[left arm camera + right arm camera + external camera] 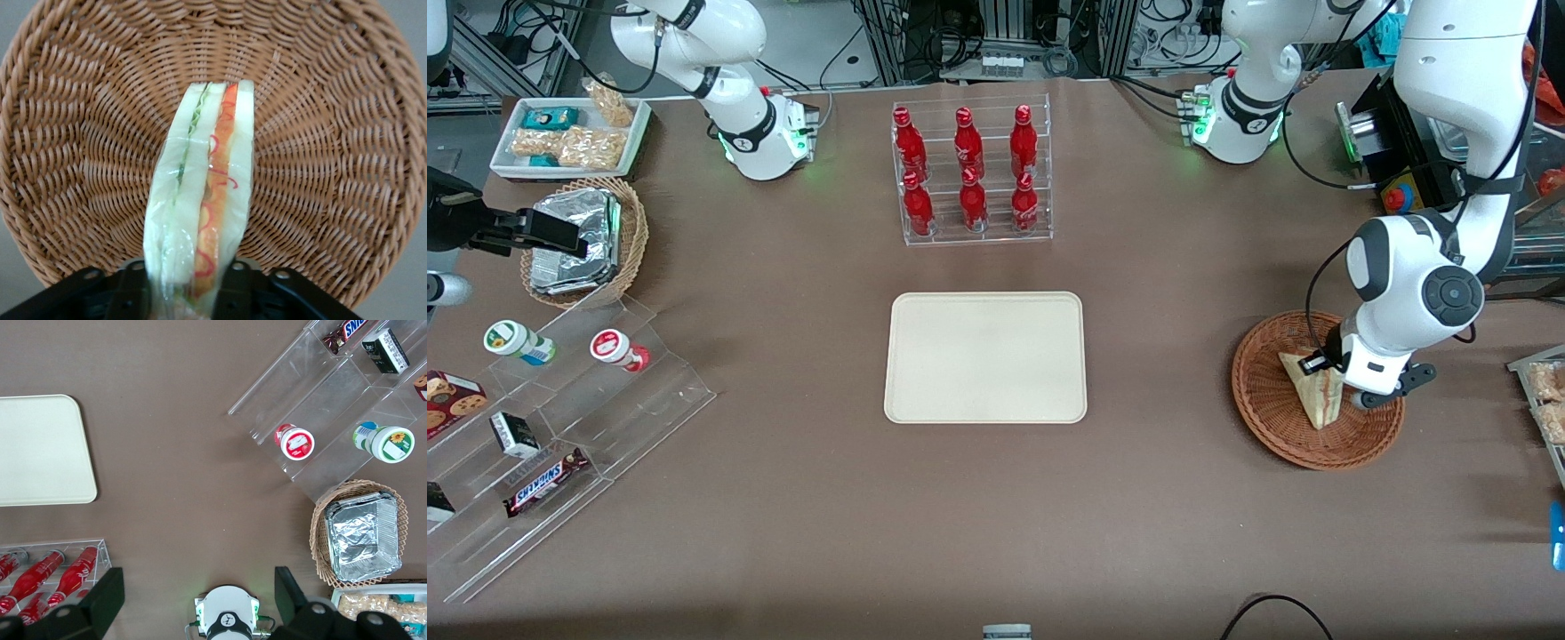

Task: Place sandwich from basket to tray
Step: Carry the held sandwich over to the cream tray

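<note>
The sandwich (1309, 388) is a pale bread wedge with red, orange and green filling, wrapped in clear film. It stands on edge in the reddish-brown wicker basket (1267, 391) toward the working arm's end of the table. My left gripper (1343, 391) is down in the basket, shut on the sandwich. In the left wrist view the sandwich (203, 187) runs out from between the black fingers (235, 287) of the gripper (187, 283), with the basket (333, 167) weave under it. The cream-beige tray (985, 356) lies bare at the table's middle and also shows in the right wrist view (40, 450).
A clear rack of red bottles (971, 173) stands farther from the camera than the tray. Toward the parked arm's end are a tan basket with foil packets (587, 240), a stepped acrylic shelf with snacks (560, 400) and a white tray of snack bags (569, 133).
</note>
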`<action>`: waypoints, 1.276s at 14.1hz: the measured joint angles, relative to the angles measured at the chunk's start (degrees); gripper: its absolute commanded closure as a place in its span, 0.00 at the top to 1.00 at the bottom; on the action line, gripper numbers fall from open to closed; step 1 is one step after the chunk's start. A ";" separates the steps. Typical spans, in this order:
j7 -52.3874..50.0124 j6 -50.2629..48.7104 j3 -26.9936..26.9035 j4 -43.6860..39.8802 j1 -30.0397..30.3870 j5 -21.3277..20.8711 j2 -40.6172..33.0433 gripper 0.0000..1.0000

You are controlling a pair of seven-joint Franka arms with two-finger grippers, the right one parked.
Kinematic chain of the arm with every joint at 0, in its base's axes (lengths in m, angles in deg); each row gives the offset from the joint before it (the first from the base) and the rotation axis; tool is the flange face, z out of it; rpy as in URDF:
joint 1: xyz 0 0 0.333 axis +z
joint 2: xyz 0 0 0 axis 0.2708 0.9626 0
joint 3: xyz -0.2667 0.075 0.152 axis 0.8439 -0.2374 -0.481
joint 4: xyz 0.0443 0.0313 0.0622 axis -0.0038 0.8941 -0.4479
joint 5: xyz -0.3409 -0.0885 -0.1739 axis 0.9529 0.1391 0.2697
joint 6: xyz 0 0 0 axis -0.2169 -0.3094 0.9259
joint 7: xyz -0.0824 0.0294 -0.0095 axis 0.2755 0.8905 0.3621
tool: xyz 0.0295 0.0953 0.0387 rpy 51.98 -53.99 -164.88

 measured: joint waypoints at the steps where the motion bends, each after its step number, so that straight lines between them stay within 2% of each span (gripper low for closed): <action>1: 0.00 -1.29 0.11 -0.67 -0.05 0.00 -0.07 0.10; 6: -1.01 -13.36 1.06 -3.74 -3.36 0.00 -4.59 0.10; 8: -4.20 -17.61 1.25 -4.60 -7.53 0.00 -6.82 0.10; 11: -13.45 -21.70 1.62 -7.51 -17.10 0.01 -7.13 0.10; 14: -21.67 -22.07 2.05 -13.04 -27.97 0.52 -2.76 0.10; 18: -29.84 -22.07 3.11 -25.99 -38.30 2.21 10.32 0.13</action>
